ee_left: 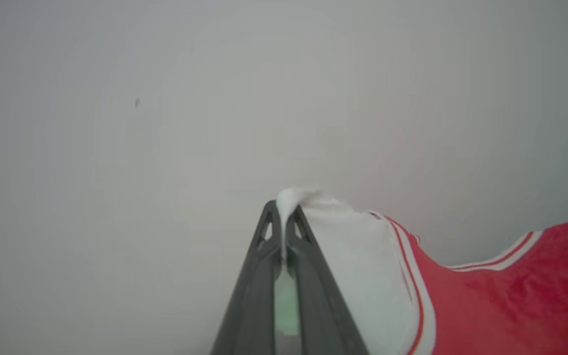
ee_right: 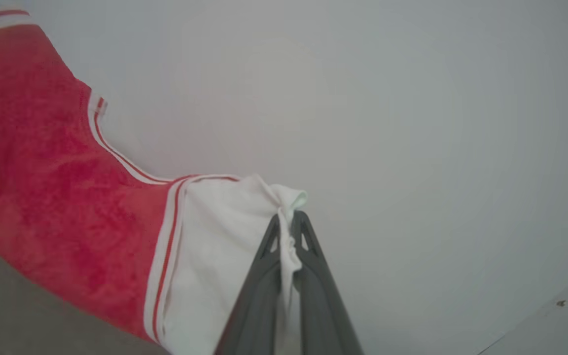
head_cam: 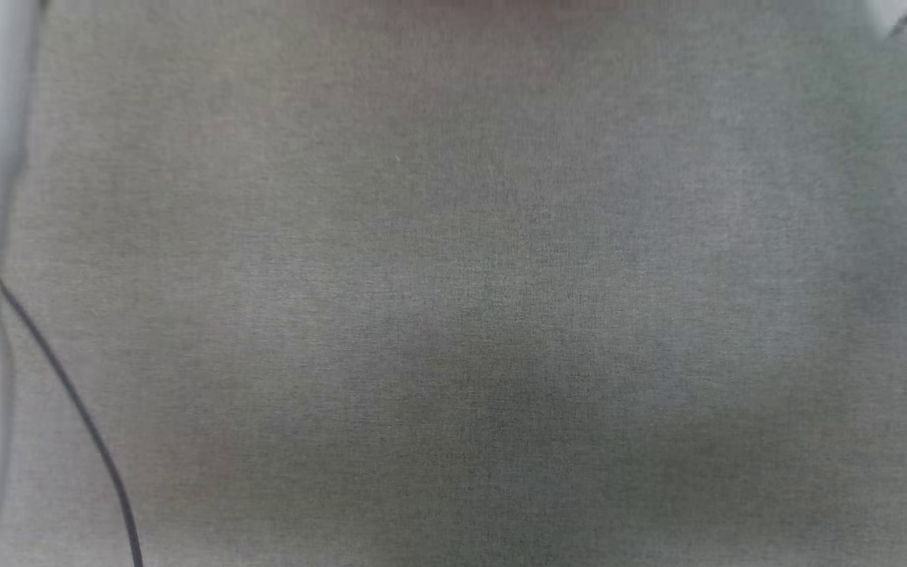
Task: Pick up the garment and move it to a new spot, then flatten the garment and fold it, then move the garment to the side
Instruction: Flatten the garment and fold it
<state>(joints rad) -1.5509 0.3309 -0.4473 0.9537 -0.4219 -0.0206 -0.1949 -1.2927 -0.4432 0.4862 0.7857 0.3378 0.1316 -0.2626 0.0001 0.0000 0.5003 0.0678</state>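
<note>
Crumpled garment (ee_left: pixel 511 296), left claw (ee_left: pixel 283 212), right claw (ee_right: pixel 290 219)

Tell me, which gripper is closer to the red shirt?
Neither; it's a tie. The left gripper is shut on a white sleeve of the shirt, the right gripper on a white sleeve too.

The right gripper (ee_right: pixel 288 224) pinches the garment's (ee_right: pixel 57 197) white sleeve, apparently lifted before a pale surface.
</note>
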